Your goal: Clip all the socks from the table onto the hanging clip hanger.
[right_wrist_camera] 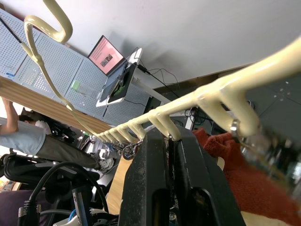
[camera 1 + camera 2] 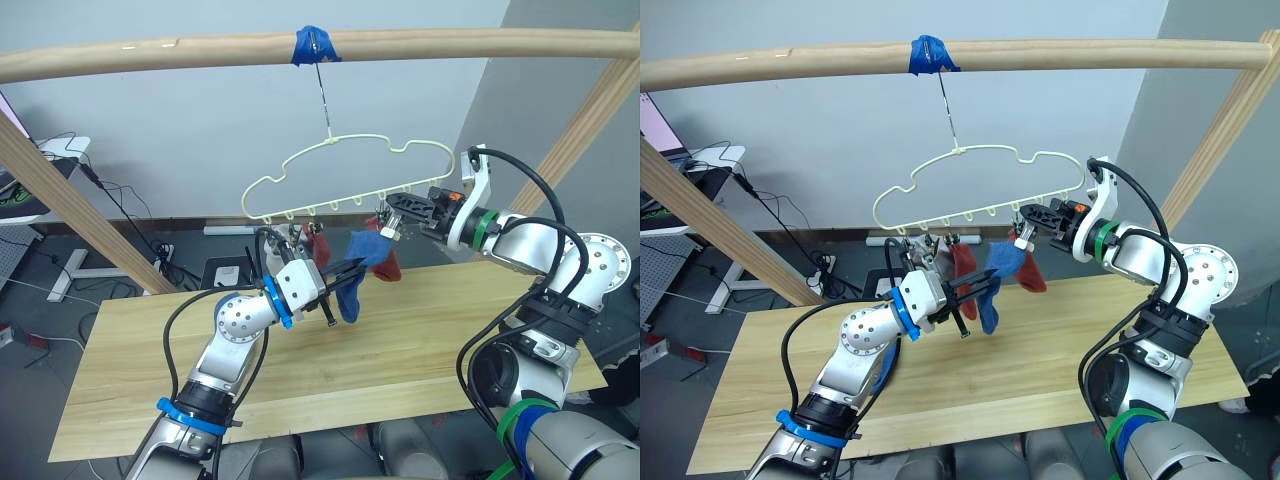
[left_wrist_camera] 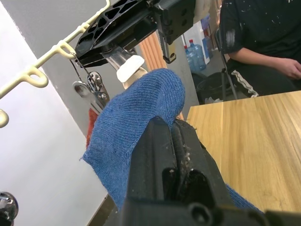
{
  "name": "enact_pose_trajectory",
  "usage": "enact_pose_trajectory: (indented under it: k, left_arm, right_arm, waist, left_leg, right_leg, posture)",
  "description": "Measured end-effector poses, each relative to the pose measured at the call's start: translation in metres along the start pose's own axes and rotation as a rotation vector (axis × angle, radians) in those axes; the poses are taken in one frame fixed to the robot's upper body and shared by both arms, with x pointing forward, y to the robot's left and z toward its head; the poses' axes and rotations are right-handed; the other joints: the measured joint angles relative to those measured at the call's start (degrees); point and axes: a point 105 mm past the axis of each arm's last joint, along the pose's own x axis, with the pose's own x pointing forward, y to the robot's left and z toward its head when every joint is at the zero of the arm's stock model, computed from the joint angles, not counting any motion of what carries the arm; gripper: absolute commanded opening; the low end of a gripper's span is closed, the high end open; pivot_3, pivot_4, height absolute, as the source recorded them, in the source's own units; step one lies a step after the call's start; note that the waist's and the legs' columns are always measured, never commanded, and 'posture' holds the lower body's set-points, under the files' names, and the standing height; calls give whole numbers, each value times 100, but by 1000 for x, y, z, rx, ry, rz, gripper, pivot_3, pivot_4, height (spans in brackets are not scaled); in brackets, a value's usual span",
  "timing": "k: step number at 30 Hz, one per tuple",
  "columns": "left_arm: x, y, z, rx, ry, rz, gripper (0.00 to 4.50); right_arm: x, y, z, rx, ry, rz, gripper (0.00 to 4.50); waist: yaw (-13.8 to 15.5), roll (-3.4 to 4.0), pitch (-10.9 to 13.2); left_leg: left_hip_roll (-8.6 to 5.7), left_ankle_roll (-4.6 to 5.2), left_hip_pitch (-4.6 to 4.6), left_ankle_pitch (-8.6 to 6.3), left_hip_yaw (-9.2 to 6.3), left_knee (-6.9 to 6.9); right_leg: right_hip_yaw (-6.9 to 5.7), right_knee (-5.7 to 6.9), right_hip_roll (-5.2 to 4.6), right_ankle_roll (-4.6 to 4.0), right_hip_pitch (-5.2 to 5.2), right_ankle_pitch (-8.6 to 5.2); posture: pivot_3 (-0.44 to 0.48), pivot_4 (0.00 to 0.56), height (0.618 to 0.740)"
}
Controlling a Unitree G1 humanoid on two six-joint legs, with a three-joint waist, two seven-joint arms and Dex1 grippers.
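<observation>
1. Table (image 2: 420, 330): wide top of light yellowish wood planks w/ visible grain, a blue sock on it partly hidden behind the left arm.
2. Round pale wooden pole (image 2: 150, 52) runs overhead; blue tape (image 2: 315, 45) wraps it where the hanger hook hangs. A slanted pole (image 2: 730, 240) braces the frame on the robot's left.
3. Clip hanger (image 2: 340, 170): thin pale-yellow wire, cloud-shaped outline, long hook, row of small loops along the bottom bar w/ grey metal clips below. Hangs above the table's far edge.
4. Left gripper (image 2: 350, 272): black fingers clenched on a blue sock (image 2: 355, 275), held up just under the hanger's bottom row. Left wrist view shows the sock's fine ribbed knit (image 3: 136, 117) draped over the pinched fingers, plus a metal clip (image 3: 96, 92) close by.
5. Right gripper (image 2: 392, 212): fingers pressed together at the hanger's bottom bar; right wrist view shows them right under a loop (image 1: 164, 125), what they pinch can't tell.
6. Rust-red sock (image 2: 962, 265) hangs from a clip behind the blue one; another rust-red sock (image 2: 1032, 275) hangs left of the blue one.
7. Left wrist view adds a seated person (image 3: 263, 42) in dark clothes beyond the table; right wrist view adds a laptop (image 1: 107, 54) w/ pink screen.
</observation>
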Motion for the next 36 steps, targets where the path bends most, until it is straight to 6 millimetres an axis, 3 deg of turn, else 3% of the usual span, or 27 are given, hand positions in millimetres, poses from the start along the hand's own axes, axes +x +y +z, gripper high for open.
enact_pose_trajectory:
  k: [17, 32, 36]
  left_arm:
    - [1, 2, 3, 5, -17, 26, 11]
    - [7, 4, 7, 5, -40, 41, 11]
    - [7, 5, 7, 5, -39, 42, 0]
  right_arm:
    - [1, -1, 3, 19, -8, -4, 0]
    - [9, 6, -10, 29, 22, 21, 0]
    - [8, 7, -10, 20, 25, 23, 982]
  waist:
    - [0, 3, 3]
    - [-10, 19, 15]
    - [-9, 20, 16]
  left_leg:
    - [0, 0, -3, 0, -1, -1]
    - [0, 0, -7, 0, -1, -3]
    - [0, 1, -8, 0, -1, -4]
  right_leg:
    - [-1, -4, 0, 0, -2, 0]
    - [-1, -8, 0, 0, -5, -1]
    - [-1, -10, 0, 0, -5, -1]
  posture:
    - [-176, 176, 740]
    - [-169, 179, 740]
    - [-169, 180, 740]
